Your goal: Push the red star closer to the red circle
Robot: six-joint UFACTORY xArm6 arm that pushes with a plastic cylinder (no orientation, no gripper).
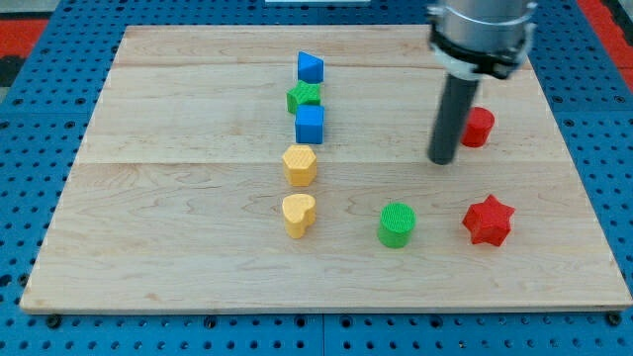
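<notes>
Worktop (pixel 178 267): pale wooden board of joined planks, lying on a blue perforated base (pixel 30 119).

Arm: dark straight rod descending from a grey collar at the view's top right. No pincer is fitted, so nothing opens, closes or is held. My tip (pixel 442 161) rests on the board just to the view's left of the red circle, close beside it; whether they touch cannot be told.

Task items:
- Red circle (pixel 480 128): short cylinder, right part of the board, partly hidden by the rod on its left edge.
- Red star (pixel 488 221): lower right of the board, below the red circle and well apart from it. My tip stands above and to the view's left of it, apart.

Other blocks:
- Green cylinder (pixel 397 224): near the view's bottom, left of the red star, with a clear gap between them.
- Blue triangle (pixel 311 67): top of a column near the board's centre.
- Green star (pixel 306 97): directly below the blue triangle, touching or nearly so.
- Blue cube (pixel 310 125): directly below the green star, close against it.
- Yellow hexagon (pixel 300 164): below the blue cube, slightly left.
- Yellow heart (pixel 299 214): below the hexagon, lowest in the column.
</notes>
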